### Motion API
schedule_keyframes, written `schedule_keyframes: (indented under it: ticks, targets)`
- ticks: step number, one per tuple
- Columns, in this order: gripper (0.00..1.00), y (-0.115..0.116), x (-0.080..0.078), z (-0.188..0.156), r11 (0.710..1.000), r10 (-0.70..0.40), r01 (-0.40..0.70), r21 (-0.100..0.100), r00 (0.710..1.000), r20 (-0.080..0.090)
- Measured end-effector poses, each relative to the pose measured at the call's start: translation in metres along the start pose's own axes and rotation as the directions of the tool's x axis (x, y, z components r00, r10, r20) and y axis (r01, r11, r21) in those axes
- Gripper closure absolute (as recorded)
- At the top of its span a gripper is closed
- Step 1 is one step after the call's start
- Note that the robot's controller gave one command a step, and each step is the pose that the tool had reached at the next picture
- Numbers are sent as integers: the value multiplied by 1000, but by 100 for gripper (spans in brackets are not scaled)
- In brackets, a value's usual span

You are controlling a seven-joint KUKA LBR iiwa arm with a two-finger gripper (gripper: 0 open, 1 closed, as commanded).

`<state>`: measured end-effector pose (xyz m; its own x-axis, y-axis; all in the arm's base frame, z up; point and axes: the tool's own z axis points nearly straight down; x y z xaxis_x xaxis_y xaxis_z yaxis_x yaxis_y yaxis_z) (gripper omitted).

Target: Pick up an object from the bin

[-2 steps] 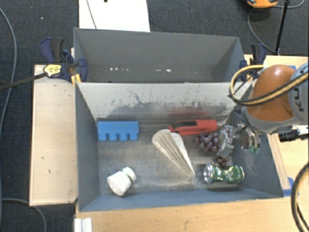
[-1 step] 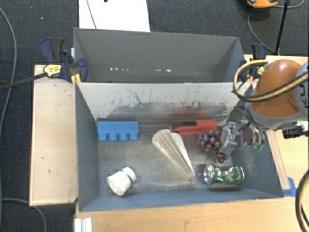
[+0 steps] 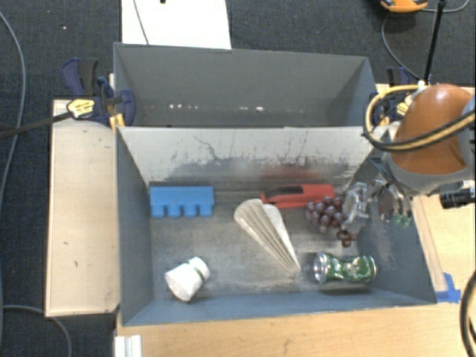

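The gripper (image 3: 358, 205) hangs just right of a bunch of dark purple grapes (image 3: 326, 214); whether it is apart or together cannot be told. A crushed green can (image 3: 343, 268) lies in front of the grapes and a red tool (image 3: 297, 195) just behind them.

Blue block (image 3: 181, 201), red tool (image 3: 297, 195), dark purple grapes (image 3: 327, 214), cream fan (image 3: 268, 233), can (image 3: 343, 268) (silver and green), grey bin (image 3: 216, 253).

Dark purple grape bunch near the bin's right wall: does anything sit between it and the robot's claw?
Nothing visible does. The gripper hangs right beside the dark purple grape bunch, on its right. The long red tool lies on the bunch's far side, the crushed green-and-silver can on its near side; neither is between.
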<state>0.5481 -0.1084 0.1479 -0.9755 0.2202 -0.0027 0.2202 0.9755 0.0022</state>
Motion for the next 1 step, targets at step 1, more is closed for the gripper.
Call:
schedule_keyframes:
  ticks: [1]
  targets:
    - [100,0,0,-15,1000,0,0,0,1000,0]
